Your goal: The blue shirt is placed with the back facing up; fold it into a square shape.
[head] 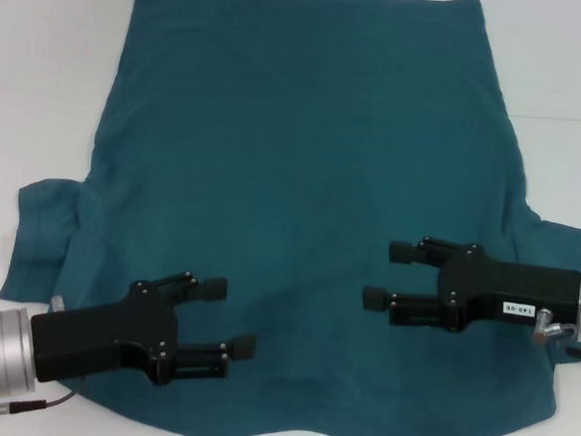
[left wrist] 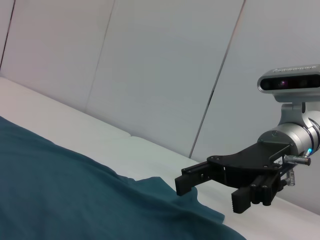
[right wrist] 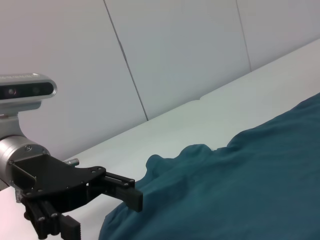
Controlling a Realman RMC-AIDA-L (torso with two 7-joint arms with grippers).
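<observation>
The blue shirt (head: 293, 178) lies spread flat on the white table, hem at the far side, one short sleeve out at each side near me. My left gripper (head: 229, 317) is open and empty over the shirt's near left part. My right gripper (head: 386, 275) is open and empty over the near right part, pointing towards the left one. The left wrist view shows the shirt (left wrist: 60, 190) and the right gripper (left wrist: 210, 194) above a sleeve. The right wrist view shows the shirt (right wrist: 240, 190) and the left gripper (right wrist: 102, 212).
The white table (head: 42, 61) shows bare on both sides of the shirt and along the near edge. Pale wall panels (left wrist: 150, 75) stand behind the table in both wrist views.
</observation>
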